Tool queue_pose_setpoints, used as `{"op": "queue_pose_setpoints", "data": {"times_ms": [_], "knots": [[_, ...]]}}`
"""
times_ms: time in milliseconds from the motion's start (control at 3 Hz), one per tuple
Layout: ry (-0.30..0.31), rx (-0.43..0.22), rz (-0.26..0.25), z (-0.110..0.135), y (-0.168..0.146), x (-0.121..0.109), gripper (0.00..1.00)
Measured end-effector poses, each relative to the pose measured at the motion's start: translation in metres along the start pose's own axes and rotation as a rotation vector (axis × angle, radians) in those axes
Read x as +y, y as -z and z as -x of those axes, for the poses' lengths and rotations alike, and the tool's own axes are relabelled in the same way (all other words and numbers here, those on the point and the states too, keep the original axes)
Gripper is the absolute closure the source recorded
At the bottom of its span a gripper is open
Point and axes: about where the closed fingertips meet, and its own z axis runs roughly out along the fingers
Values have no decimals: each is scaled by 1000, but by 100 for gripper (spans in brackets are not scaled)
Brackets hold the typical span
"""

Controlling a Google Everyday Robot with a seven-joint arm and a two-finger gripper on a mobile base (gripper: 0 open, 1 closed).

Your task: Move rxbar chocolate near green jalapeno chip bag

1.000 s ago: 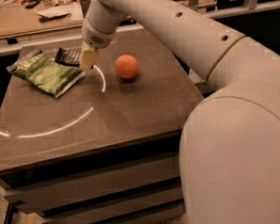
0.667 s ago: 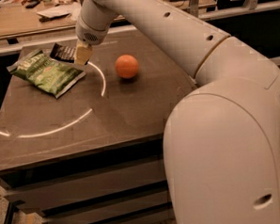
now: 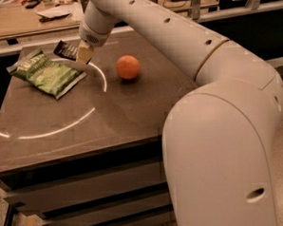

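The rxbar chocolate (image 3: 65,49), a small dark wrapper with pale lettering, sits tilted between the fingers of my gripper (image 3: 83,54). The gripper is opening around its right end. It hangs at the back left of the table, just above the far right edge of the green jalapeno chip bag (image 3: 46,72). The crinkly green bag lies flat on the table top, and the bar is right beside its upper right corner. My arm reaches in from the right and hides part of the table behind the gripper.
An orange ball (image 3: 128,67) rests on the dark table (image 3: 108,121), to the right of the gripper. A pale arc of reflected light crosses the table top. A desk with papers (image 3: 50,11) stands behind the table.
My gripper has moved a little to the left and toward the back with the bar in it, closer to the chip bag's far corner. The bag and the ball have not moved.
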Motion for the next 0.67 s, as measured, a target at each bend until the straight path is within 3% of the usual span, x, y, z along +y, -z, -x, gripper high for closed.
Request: {"op": "queue_pose_setpoints", "data": {"times_ms": [667], "knots": [[-72,-100,-16,-5,-11,-10,36]]}}
